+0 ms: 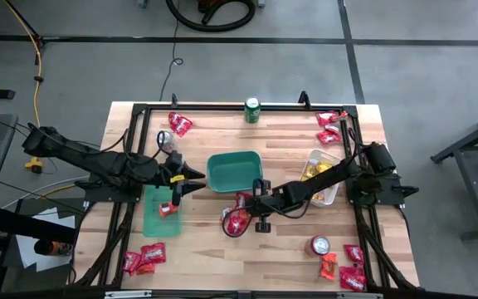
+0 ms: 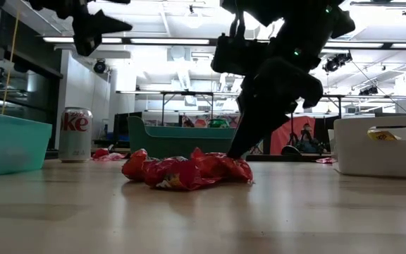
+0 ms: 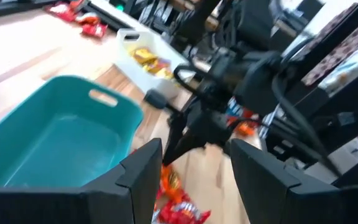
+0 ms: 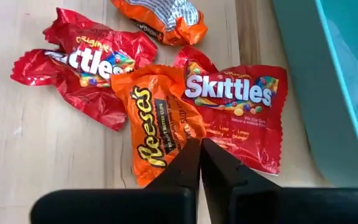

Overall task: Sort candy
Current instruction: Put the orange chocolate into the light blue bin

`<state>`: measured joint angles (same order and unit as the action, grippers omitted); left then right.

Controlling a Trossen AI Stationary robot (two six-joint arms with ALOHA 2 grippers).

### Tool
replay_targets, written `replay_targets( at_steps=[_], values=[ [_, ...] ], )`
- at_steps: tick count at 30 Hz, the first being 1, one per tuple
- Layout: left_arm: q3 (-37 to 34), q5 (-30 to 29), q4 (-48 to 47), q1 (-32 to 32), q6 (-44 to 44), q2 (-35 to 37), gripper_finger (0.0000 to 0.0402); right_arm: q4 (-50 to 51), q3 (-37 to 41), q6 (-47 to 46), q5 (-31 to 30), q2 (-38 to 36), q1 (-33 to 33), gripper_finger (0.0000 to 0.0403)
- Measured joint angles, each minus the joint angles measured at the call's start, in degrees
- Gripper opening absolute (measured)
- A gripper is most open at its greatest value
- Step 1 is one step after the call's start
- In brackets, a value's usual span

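Observation:
A small pile of candy (image 1: 237, 218) lies near the table's middle, in front of the teal bin (image 1: 233, 170). It is red Skittles packets (image 4: 232, 102) and orange Reese's packets (image 4: 157, 121), all flat on the wood. My right gripper (image 4: 199, 146) is shut at this pile, reaching in from the right (image 1: 243, 209). My left gripper (image 3: 194, 180) is open and holds nothing. It hovers between the flat green bin (image 1: 163, 218) and the teal bin, above the table (image 1: 191, 176). An orange packet (image 1: 167, 208) lies in the green bin. My right gripper has its shut fingertips on the orange Reese's packet's edge (image 4: 185, 134), where that edge meets the red Skittles packet. It comes slanting down from the table's right (image 2: 237, 148). The packet lies flat on the table. How much wrapper is between the fingers is hidden by the fingers.
A white bin (image 1: 322, 176) on the right holds yellow packets. A green can (image 1: 252, 109) stands at the far edge and a silver-red can (image 1: 319, 245) near the front right. More candy lies in heaps near the table's corners (image 1: 178, 124) (image 1: 329, 129) (image 1: 143, 259) (image 1: 344, 270).

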<state>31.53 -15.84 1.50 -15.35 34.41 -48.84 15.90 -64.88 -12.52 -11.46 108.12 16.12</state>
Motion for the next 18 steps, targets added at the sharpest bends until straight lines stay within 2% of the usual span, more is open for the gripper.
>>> replay_targets(
  at_steps=[4,8,14,18],
  values=[
    [0.02,0.07,4.93,0.00,-0.12,0.00,0.0179,0.28,-0.18,-0.51,0.93,-1.76,0.46,0.0002],
    [0.07,0.28,6.62,-0.13,-3.28,0.00,0.0179,3.68,-2.27,0.81,0.05,-7.15,1.57,0.0001],
    [0.07,-0.84,7.95,-0.13,-5.85,-1.61,0.0179,5.34,-3.39,2.48,-7.92,-18.45,3.02,0.0000],
    [0.93,-1.25,11.75,-0.13,-9.61,-5.25,0.0180,4.80,-3.45,2.52,-12.35,-23.96,2.65,0.0000]
  ],
)
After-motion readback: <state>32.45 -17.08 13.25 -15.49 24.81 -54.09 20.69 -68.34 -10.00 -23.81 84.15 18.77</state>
